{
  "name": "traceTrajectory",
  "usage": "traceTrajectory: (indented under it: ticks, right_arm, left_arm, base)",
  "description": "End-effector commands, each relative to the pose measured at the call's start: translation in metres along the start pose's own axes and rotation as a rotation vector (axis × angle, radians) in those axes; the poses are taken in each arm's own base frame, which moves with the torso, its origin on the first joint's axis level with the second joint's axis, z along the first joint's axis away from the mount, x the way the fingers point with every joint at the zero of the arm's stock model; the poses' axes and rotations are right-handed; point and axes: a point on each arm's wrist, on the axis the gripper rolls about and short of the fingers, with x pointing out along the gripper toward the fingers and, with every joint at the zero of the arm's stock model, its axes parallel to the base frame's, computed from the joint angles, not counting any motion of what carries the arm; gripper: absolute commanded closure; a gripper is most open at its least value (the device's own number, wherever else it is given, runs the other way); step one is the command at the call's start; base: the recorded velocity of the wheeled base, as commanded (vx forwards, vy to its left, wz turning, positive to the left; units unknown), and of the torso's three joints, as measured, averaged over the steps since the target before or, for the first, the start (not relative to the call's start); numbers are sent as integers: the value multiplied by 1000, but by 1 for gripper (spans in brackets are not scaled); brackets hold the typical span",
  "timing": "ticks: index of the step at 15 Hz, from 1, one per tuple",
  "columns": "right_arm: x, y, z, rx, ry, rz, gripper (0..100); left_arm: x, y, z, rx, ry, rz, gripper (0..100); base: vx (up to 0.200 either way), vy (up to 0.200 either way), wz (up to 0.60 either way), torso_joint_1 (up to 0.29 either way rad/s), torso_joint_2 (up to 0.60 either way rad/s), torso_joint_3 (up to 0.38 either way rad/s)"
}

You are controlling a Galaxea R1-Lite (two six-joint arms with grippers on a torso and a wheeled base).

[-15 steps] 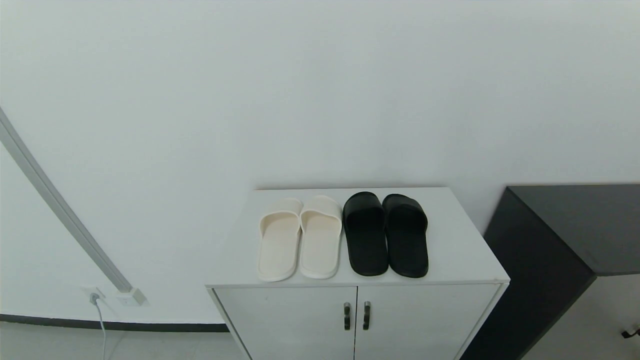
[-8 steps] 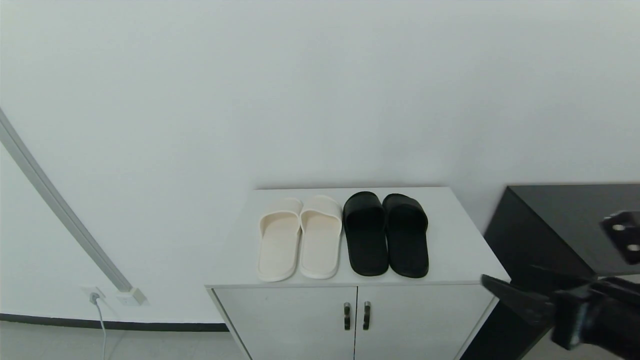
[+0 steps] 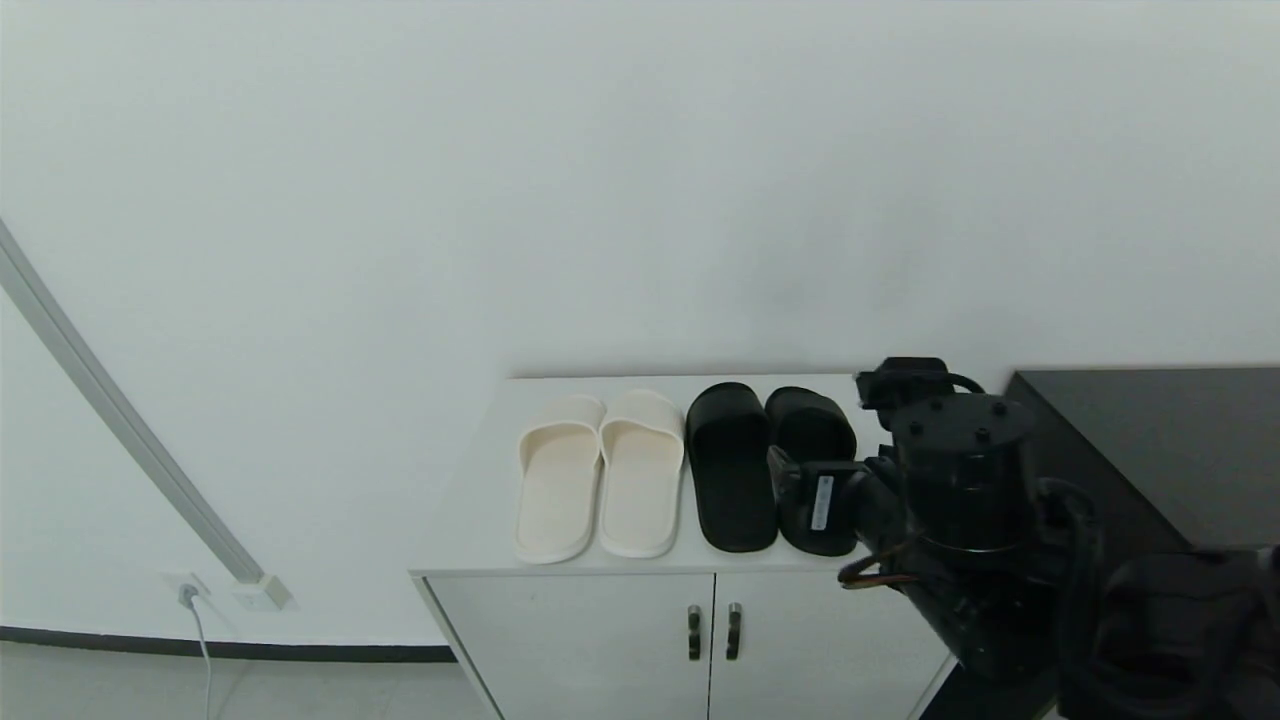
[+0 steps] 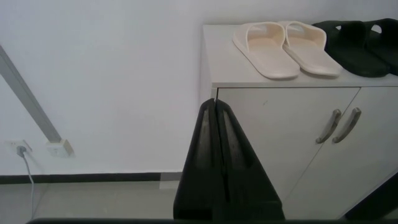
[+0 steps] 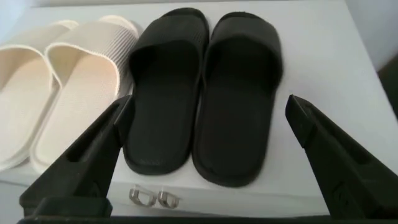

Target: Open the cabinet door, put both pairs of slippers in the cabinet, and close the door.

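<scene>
- Right arm has swung in from lower right to centre-right of head view; right gripper (image 5: 209,109) hangs over black slippers (image 3: 733,470), jaws spread wide, empty.
- Cabinet (image 3: 575,640), lower centre, doors shut; both pairs on top, cream slippers (image 3: 600,475) left of black.
- Handles (image 3: 693,632), bottom centre: door comes first; hook one, pull along hinge arc.
- Left gripper (image 4: 215,106): jaws pressed together, empty.

Slippers counted, four in all: two cream slippers (image 3: 598,478) and two black slippers (image 3: 732,470). One white cabinet (image 3: 478,515) had two doors (image 3: 580,640) and two handles (image 3: 693,632). One dark desk (image 3: 1150,430) was beside it.
</scene>
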Motion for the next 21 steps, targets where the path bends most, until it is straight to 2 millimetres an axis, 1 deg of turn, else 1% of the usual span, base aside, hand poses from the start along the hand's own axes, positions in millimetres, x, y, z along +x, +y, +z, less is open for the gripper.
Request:
traceTrajectory:
  ticks: [1, 4, 8, 12, 15, 16, 17, 18, 21]
  right_arm:
    - [33, 22, -25, -61, 30, -43, 0]
    - [57, 26, -40, -84, 44, -91, 0]
    - [90, 22, -41, -75, 5, -132, 0]
    - [117, 29, -50, -84, -11, -144, 0]
    - [137, 23, -51, -88, -22, -172, 0]
    - [139, 24, -50, -85, -27, -174, 0]
    - [150, 22, -50, -84, -30, -171, 0]
    - [157, 19, -51, -89, -32, -179, 0]
    - [172, 16, -46, -64, -60, -196, 0]
  left_arm:
    - [0, 0, 0, 0, 1, 0, 100]
    - [0, 0, 0, -2, 0, 2, 100]
    - [0, 0, 0, -2, 0, 2, 100]
    - [0, 0, 0, -2, 1, 2, 100]
    - [0, 0, 0, -2, 0, 2, 100]
    - [0, 0, 0, -3, 1, 2, 100]
    - [0, 0, 0, -2, 1, 2, 100]
    - [0, 0, 0, -3, 1, 2, 100]
    - [0, 0, 0, -3, 1, 3, 100]
  base:
    - [0, 0, 0, 0, 0, 0]
    - [0, 0, 0, 0, 0, 0]
    - [0, 0, 0, 0, 0, 0]
    - [0, 0, 0, 0, 0, 0]
    - [0, 0, 0, 0, 0, 0]
    - [0, 0, 0, 0, 0, 0]
    - [0, 0, 0, 0, 0, 0]
    - [0, 0, 0, 0, 0, 0]
    - [0, 0, 0, 0, 0, 0]
